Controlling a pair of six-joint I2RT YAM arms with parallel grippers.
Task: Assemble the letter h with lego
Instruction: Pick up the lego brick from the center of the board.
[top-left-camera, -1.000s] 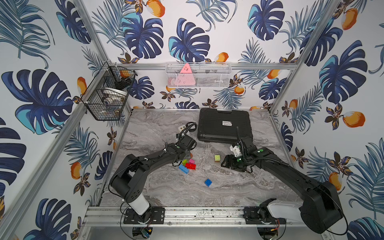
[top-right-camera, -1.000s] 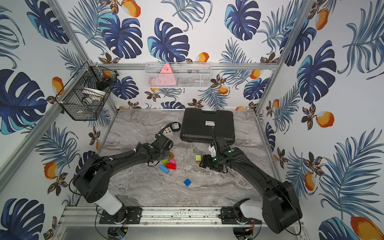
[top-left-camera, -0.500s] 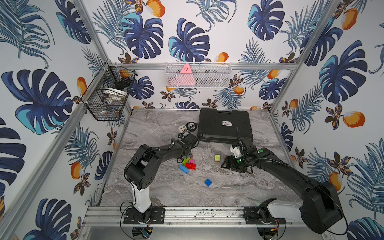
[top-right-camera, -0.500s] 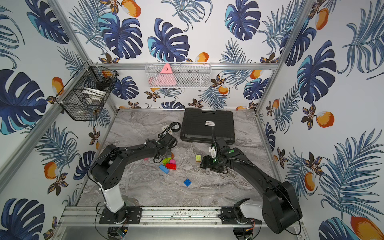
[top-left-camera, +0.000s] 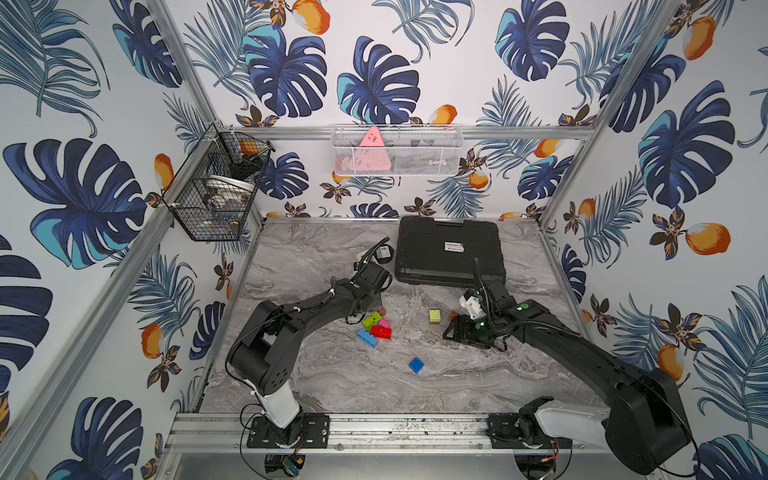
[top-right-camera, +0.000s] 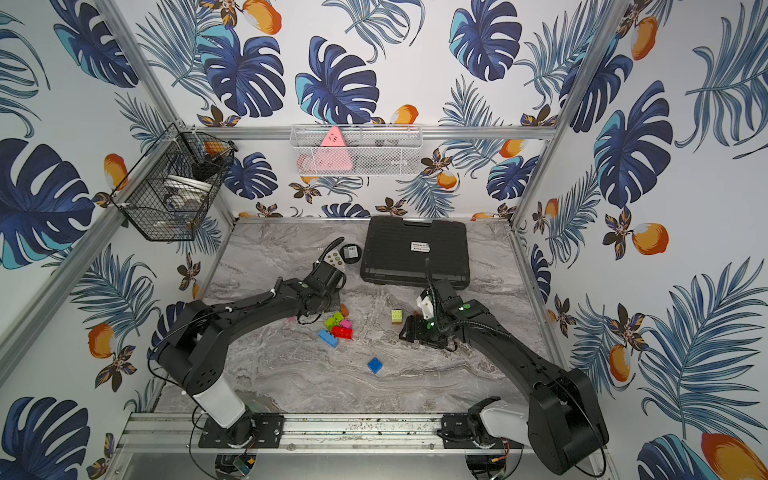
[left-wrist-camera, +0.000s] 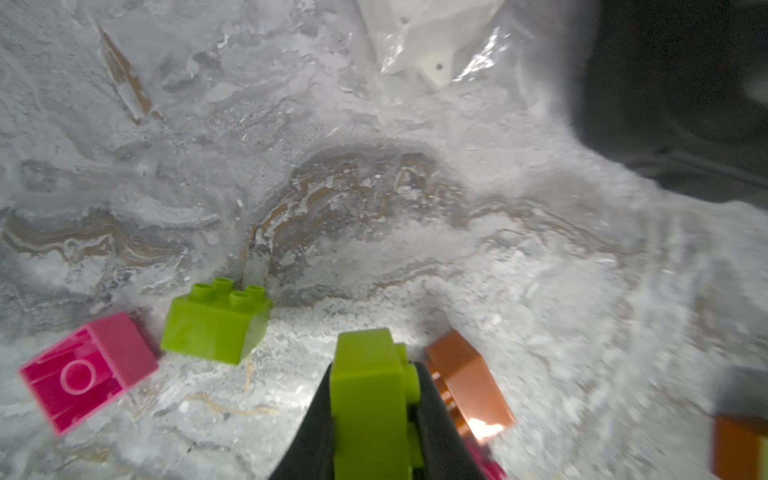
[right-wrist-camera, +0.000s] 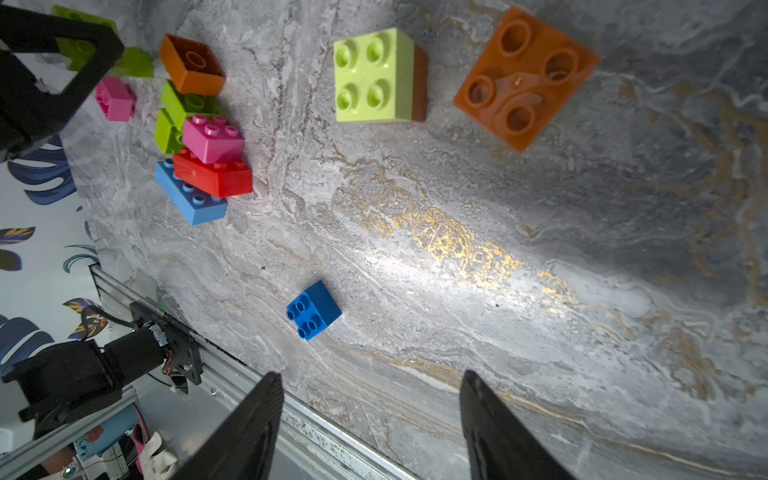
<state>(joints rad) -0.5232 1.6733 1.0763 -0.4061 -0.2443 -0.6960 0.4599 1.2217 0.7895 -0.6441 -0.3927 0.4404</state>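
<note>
My left gripper (left-wrist-camera: 374, 415) is shut on a lime green lego brick (left-wrist-camera: 368, 399), held on edge just above the table. Beside it lie another lime brick (left-wrist-camera: 216, 320), a pink one (left-wrist-camera: 87, 370) and an orange one (left-wrist-camera: 465, 382). In both top views the left gripper (top-left-camera: 365, 309) stands at the far edge of the lego cluster (top-left-camera: 376, 326). In that cluster are a red brick (right-wrist-camera: 214, 176), a light blue brick (right-wrist-camera: 191, 203) and a pink brick (right-wrist-camera: 212, 139). My right gripper (right-wrist-camera: 370, 376) is open and holds nothing, near a lime-on-orange stack (right-wrist-camera: 374, 75), a lone orange brick (right-wrist-camera: 525, 77) and a blue brick (right-wrist-camera: 313, 309).
A black case (top-left-camera: 449, 249) lies at the back of the table. A white card with dots (top-right-camera: 333, 258) and a round black object (top-right-camera: 351, 252) sit beside it. Wire baskets hang on the left and back walls. An aluminium rail (top-left-camera: 374, 428) runs along the front edge.
The left gripper has closed on the lime green brick, and the left arm has swung its elbow inward. The right arm has stayed still.
</note>
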